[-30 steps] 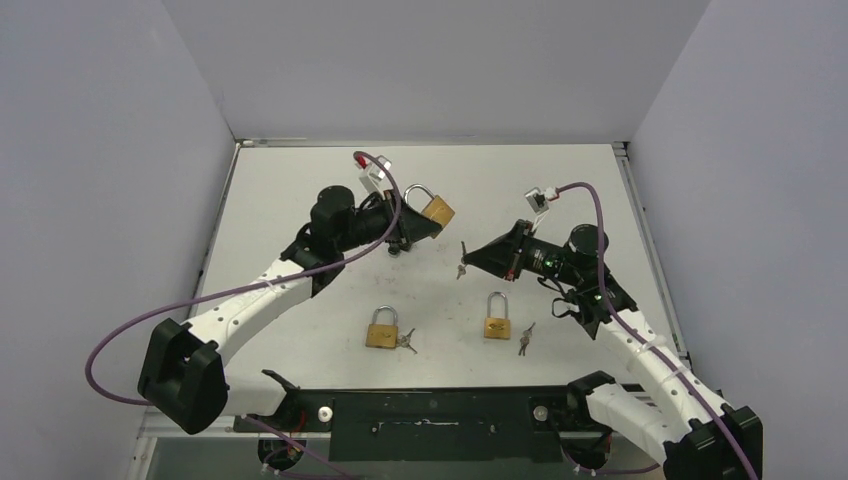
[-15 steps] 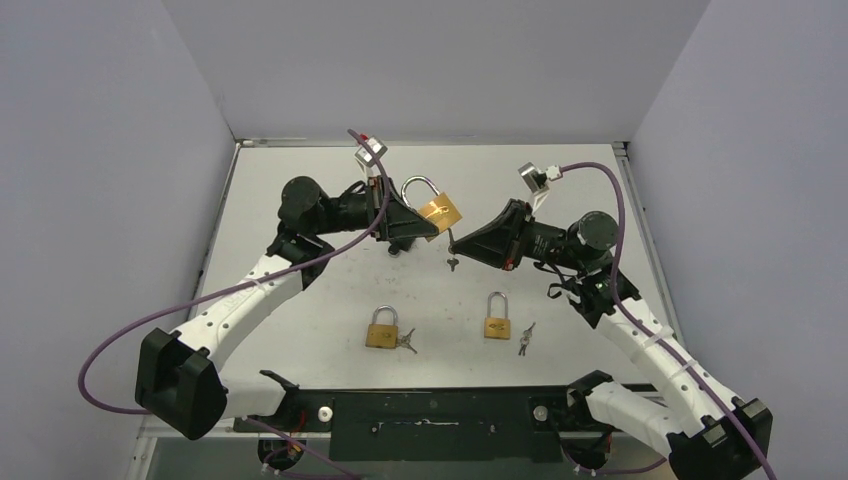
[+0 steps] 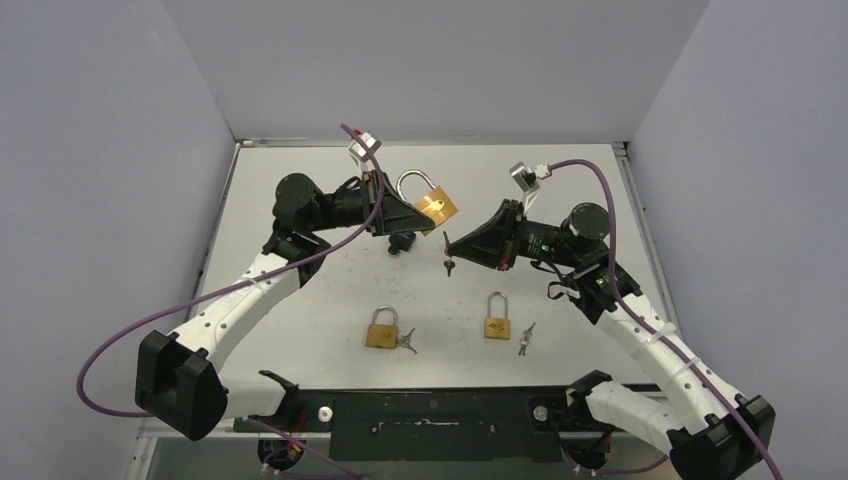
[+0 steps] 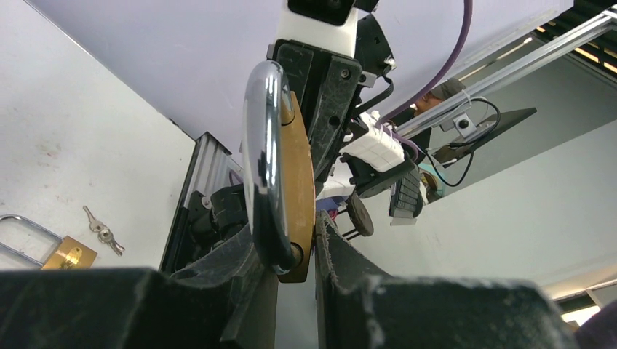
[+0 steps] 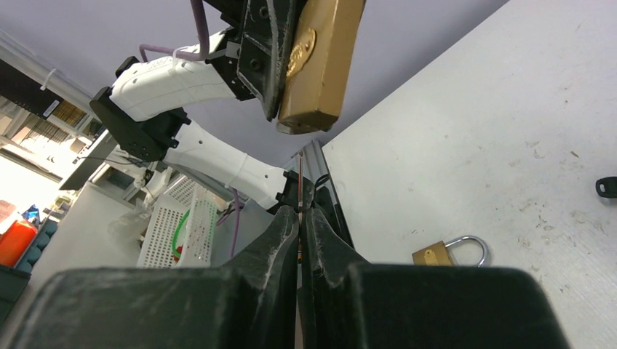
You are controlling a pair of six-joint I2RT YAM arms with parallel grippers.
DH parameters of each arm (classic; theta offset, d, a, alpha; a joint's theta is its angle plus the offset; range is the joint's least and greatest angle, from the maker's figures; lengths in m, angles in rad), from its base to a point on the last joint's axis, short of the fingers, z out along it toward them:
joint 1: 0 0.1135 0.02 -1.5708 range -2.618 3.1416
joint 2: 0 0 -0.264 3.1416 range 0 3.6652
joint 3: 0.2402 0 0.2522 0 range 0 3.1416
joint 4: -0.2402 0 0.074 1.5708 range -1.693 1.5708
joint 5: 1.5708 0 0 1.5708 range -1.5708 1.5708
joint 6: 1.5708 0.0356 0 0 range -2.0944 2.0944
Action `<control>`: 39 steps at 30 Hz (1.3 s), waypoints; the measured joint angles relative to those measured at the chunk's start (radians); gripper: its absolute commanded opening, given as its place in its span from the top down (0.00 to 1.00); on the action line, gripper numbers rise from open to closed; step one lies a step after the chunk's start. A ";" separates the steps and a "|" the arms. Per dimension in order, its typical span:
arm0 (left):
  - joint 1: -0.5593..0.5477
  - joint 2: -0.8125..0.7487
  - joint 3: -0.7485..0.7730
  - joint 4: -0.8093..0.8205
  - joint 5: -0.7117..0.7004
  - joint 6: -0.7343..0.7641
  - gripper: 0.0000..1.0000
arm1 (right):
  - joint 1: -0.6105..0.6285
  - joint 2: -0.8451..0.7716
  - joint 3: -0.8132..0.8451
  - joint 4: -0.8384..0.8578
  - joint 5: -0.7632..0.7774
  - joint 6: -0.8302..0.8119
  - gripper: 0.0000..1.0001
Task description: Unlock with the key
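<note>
My left gripper [image 3: 418, 216] holds a brass padlock [image 3: 438, 207] in the air, shackle [image 3: 416, 184] pointing left and back. In the left wrist view the padlock body [image 4: 298, 196] sits edge-on, pinched between the jaws of the gripper [image 4: 297, 270]. My right gripper [image 3: 450, 241] is shut on a thin key [image 5: 300, 182], with spare keys [image 3: 449, 266] hanging below. In the right wrist view the key blade rises from the gripper [image 5: 300, 218], its tip a short gap beneath the padlock's [image 5: 320, 65] bottom face.
Two more brass padlocks [image 3: 381, 330] [image 3: 497, 321] lie on the near table, each with small keys [image 3: 406, 342] [image 3: 524, 338] beside it. A small dark object [image 3: 394, 246] lies below the left gripper. Grey walls enclose the white table [image 3: 300, 190].
The right gripper has carried the key left and up toward the padlock's base. The left arm drew its elbow back left, raising the padlock. Both grips are unchanged.
</note>
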 measured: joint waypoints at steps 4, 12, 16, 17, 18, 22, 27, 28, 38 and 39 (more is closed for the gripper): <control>0.004 0.000 0.012 -0.005 -0.016 -0.002 1.00 | 0.000 0.000 0.000 -0.030 0.013 -0.014 1.00; 0.004 0.000 0.013 -0.008 -0.019 -0.003 1.00 | 0.000 0.029 0.009 -0.024 0.015 -0.013 1.00; 0.004 0.000 0.013 -0.012 -0.018 0.000 1.00 | 0.002 0.039 0.019 -0.022 0.015 -0.010 1.00; 0.004 0.000 0.013 -0.015 -0.018 0.002 1.00 | 0.004 0.039 0.020 -0.020 0.016 -0.009 1.00; 0.004 0.000 0.013 -0.018 -0.018 0.005 1.00 | 0.006 0.039 0.021 -0.016 0.016 -0.009 1.00; 0.004 0.000 0.013 -0.041 -0.019 0.025 1.00 | 0.008 0.039 0.023 0.004 0.015 -0.006 1.00; 0.005 0.000 0.013 -0.072 -0.024 0.047 1.00 | 0.012 0.039 0.023 0.013 0.018 -0.007 1.00; 0.005 0.000 0.013 -0.073 -0.024 0.050 1.00 | 0.012 0.039 0.023 0.013 0.021 -0.007 1.00; 0.010 0.000 0.013 -0.073 -0.026 0.057 1.00 | 0.013 0.051 0.040 -0.013 0.032 -0.014 1.00; 0.011 0.000 0.013 -0.074 -0.026 0.057 1.00 | 0.013 0.053 0.040 -0.015 0.032 -0.015 1.00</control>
